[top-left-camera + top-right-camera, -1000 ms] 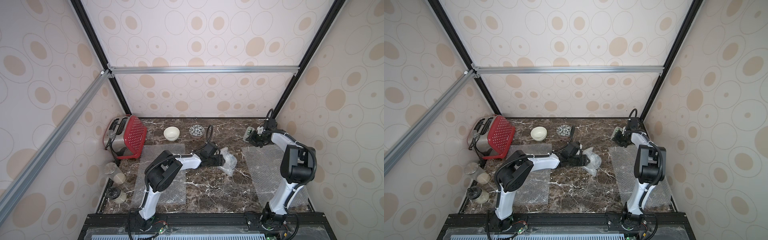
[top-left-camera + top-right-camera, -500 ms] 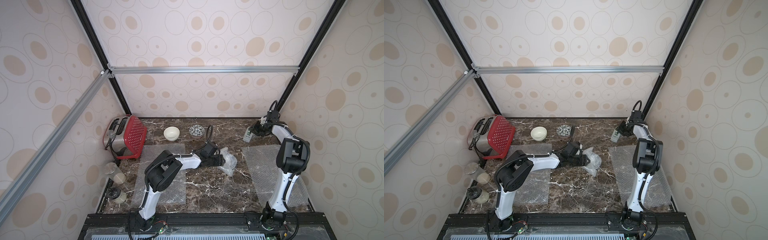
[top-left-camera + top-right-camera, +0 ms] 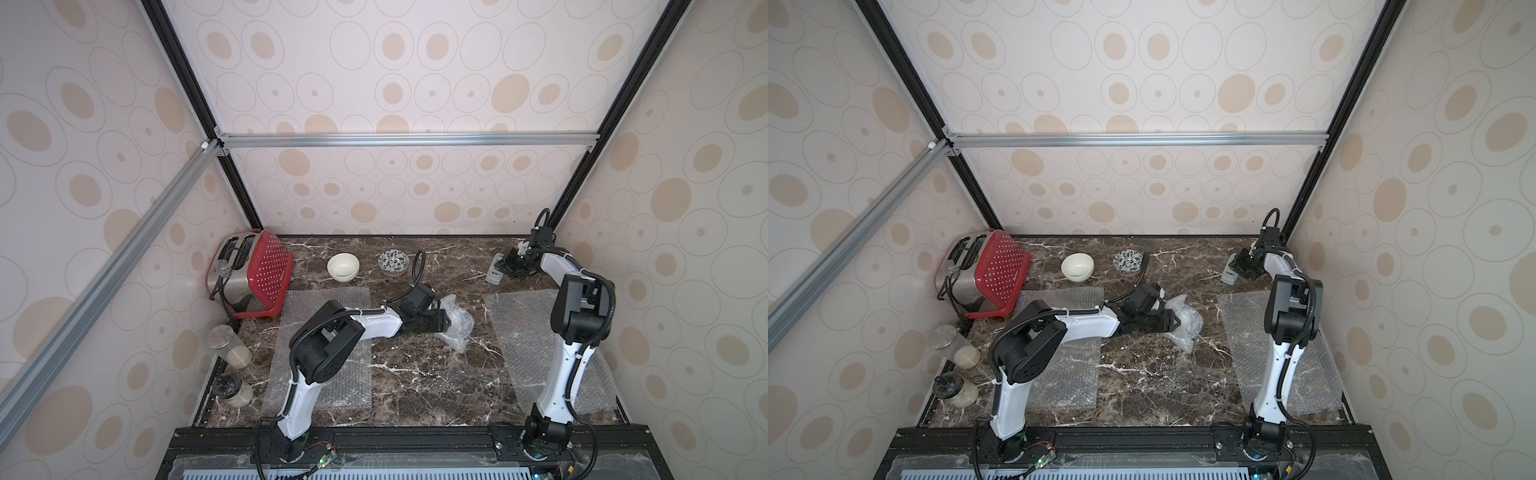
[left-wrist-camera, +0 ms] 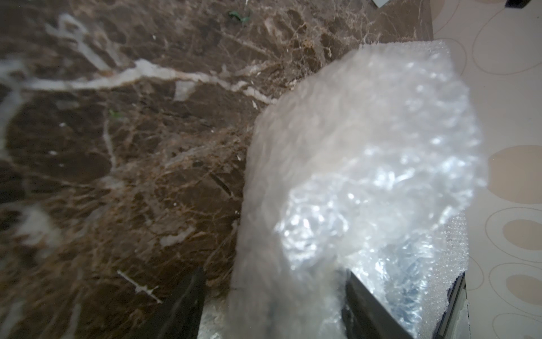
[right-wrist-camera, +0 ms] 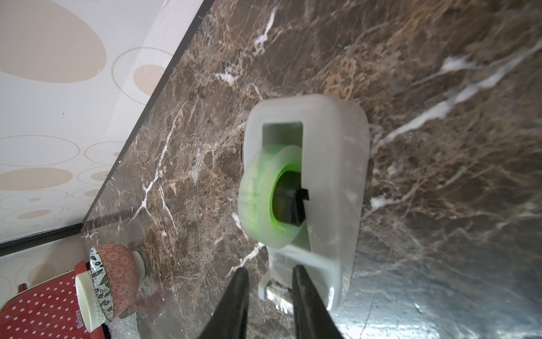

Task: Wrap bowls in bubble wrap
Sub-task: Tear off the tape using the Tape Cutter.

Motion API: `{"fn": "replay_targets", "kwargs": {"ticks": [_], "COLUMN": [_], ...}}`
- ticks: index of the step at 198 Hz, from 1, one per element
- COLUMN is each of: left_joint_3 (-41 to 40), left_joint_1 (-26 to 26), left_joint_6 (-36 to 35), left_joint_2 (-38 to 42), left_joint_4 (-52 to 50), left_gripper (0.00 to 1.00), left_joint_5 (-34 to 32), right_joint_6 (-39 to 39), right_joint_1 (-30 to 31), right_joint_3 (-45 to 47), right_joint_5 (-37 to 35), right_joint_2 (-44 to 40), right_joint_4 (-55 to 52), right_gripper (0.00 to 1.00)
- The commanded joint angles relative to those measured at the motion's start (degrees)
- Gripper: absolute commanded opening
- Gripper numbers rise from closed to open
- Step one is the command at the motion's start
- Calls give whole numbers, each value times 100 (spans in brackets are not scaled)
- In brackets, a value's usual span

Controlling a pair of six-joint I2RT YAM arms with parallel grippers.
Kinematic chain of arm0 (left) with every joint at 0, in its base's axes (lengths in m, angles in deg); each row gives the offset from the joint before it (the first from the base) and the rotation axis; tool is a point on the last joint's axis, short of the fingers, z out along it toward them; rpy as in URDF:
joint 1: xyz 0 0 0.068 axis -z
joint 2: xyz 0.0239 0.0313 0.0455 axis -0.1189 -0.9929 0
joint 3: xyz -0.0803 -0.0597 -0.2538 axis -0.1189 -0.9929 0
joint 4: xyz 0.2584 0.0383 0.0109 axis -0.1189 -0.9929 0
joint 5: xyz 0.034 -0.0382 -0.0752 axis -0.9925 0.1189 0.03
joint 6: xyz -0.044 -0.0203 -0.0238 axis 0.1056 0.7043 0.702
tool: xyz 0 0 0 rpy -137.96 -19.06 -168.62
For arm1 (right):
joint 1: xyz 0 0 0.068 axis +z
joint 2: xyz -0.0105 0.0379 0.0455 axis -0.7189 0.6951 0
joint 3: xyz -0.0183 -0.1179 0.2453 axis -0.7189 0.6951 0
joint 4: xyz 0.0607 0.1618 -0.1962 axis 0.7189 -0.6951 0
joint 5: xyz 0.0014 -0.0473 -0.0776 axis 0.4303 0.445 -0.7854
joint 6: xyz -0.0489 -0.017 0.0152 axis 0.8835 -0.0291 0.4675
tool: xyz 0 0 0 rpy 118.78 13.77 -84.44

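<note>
Pulling tape is, I judge, the step in hand. My right pincer [image 5: 269, 268] stands narrow at the cutter end of the tape dispenser [image 5: 331, 164], and what looks like the loose tape end is between its fingers (whether they pinch it, I cannot tell). To do it well I would grip only the tape, not the plastic lip, and pull slowly and low so the dispenser does not lift.

My left pincer [image 4: 274, 271] is part open around the bubble wrap bundle [image 3: 457, 324] in the middle of the tabletop [image 3: 415, 374]. A firm hold there should stop the wrap from opening. A bowl inside it I cannot see. The cream bowl [image 3: 343, 267] and the patterned bowl [image 3: 393, 262] stand unwrapped at the back.

The left arm lies low and stretched toward the centre. The right arm stands upright, its forearm reaching to the back right corner with the wrist bent down.
</note>
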Motion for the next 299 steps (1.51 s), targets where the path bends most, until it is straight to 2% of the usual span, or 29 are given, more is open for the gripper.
{"fn": "replay_targets", "kwargs": {"ticks": [1,51,112,153,179,256,299], "left_joint_3": [-119,-120,-105,-110,-115,-231,-310], "left_joint_1": [-22,-31,-28,-29,-24,-23,-30], "left_joint_6": [28,25,23,23,33,49,58], "left_joint_2": [-138,-147,-164,-147,-158,-50,-4], "left_joint_4": [-166,-166,-179,-183,-167,-87,-38], "left_gripper": [69,69,69,69,69,68,68], "left_joint_5": [-1,5,7,-1,12,-5,-31], "right_joint_6": [37,-9,-28,18,52,57,5], "right_joint_1": [4,4,4,4,4,4,4], "right_joint_3": [-34,-101,-144,-69,-40,639,1317], "right_joint_5": [20,225,547,557,549,660,747], "right_joint_2": [235,388,418,149,-4,-594,-1007], "right_joint_4": [-166,-97,55,34,-24,173,415], "right_gripper": [29,28,17,7,5,2,2]}}
